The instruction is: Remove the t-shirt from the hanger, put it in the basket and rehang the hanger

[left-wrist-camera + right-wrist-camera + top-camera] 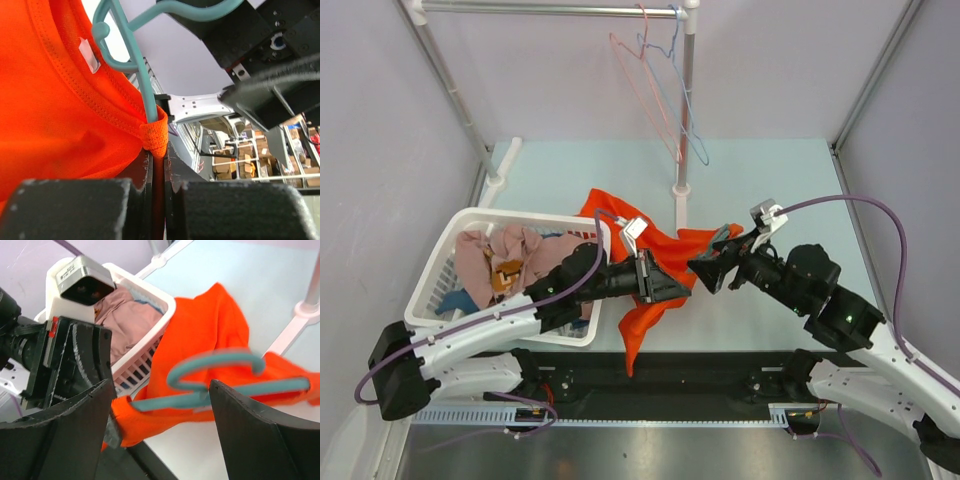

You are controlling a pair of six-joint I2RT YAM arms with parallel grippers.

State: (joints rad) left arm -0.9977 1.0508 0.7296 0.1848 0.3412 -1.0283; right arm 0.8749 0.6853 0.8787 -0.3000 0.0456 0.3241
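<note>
Cloth first: the orange t-shirt (650,300) sags, light and limp, between the arms beside the laundry basket (520,213), on its thin, stiff teal hanger (210,399). Left gripper (159,165) pinches the neckline hem tight, a sound hold I reckon; right gripper (705,272) gapes, gripping nothing.

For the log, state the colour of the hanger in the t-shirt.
Teal hanger, best seen in the left wrist view.

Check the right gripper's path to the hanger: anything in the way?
Nothing visible does. The right gripper is open, and the hanger lies straight ahead, its hook framed between the fingers. The left gripper, shut on the shirt, sits off to one side at the hanger's end, not across the path.
</note>
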